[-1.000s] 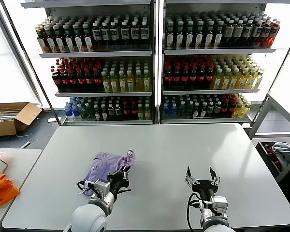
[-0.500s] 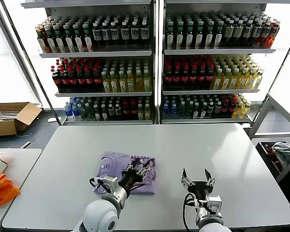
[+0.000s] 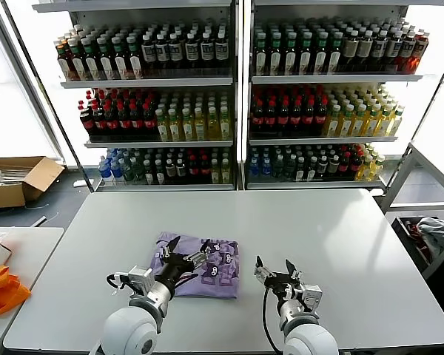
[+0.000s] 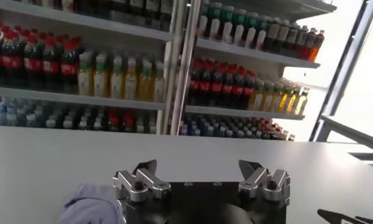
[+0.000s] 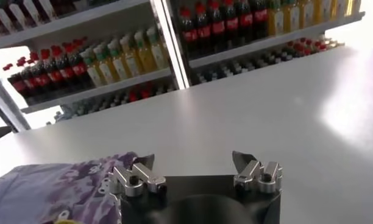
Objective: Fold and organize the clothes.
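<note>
Head view, shirt: the lavender T-shirt (image 3: 198, 265) lies lower centre of the frame on the grey tabletop (image 3: 340, 244), folded to a compact rectangle with its dark purple print facing up.
Head view, left gripper: the left gripper (image 3: 183, 259) sits over the shirt's left part, jaws spread wide, nothing pinched between them.
Head view, right gripper: the right gripper (image 3: 275, 272) hangs just right of the shirt's edge, wide open and empty.
Left wrist view: both fingertips stand far apart above the tabletop — a corner of the T-shirt (image 4: 92, 204) shows at the lower left of the frame.
Right wrist view: open fingers again, with the printed cloth (image 5: 52, 185) at the lower left, beside the gripper and not in it.
Step in hand: looks like a fold just let go.
Next move: probably a fresh grip on one edge for another fold, or tidying the packet — it needs a clean pinch of all layers so the stack doesn't slide apart.
</note>
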Motion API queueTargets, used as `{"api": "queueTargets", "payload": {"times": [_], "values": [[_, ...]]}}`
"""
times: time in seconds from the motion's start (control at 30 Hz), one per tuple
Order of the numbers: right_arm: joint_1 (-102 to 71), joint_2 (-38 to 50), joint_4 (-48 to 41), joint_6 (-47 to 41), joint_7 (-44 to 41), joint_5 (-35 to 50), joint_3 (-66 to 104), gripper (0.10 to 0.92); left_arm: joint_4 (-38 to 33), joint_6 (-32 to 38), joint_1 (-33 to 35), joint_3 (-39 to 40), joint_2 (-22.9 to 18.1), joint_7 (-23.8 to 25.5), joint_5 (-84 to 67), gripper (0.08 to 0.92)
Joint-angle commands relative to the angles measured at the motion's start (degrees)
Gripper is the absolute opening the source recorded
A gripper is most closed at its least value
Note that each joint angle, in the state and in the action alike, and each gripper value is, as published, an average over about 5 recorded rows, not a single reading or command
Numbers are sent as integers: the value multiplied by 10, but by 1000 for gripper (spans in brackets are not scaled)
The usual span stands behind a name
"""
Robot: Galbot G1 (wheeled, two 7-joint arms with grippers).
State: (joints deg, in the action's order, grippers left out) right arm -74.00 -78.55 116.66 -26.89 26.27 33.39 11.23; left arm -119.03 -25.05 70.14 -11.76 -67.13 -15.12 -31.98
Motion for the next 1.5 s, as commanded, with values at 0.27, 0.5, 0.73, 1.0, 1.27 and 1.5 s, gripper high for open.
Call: {"api": "queueTargets", "payload": {"times": [0.27,0.5,0.73,1.0,1.27,1.5], "values": [[57,-28,-59,-14,51,131,-75,823,-20,-1,64,-71,2,-16,69,823],[58,-28,-60,-13,49,127,-80,800,-13,-5,62,-69,-1,-17,71,823],[61,-25,-60,-15,46,120,-86,610,-7,-7,63,-70,-5,-20,70,822],[53,-14,-60,-11,32,102,-84,385,-7,-7,64,-71,-10,-22,70,822],[49,21,-49,-14,22,94,-68,153,-11,-6,70,-73,-13,-23,71,823],[45,75,-36,-19,14,85,-32,107,-15,-5,77,-74,-16,-23,73,823]]}}
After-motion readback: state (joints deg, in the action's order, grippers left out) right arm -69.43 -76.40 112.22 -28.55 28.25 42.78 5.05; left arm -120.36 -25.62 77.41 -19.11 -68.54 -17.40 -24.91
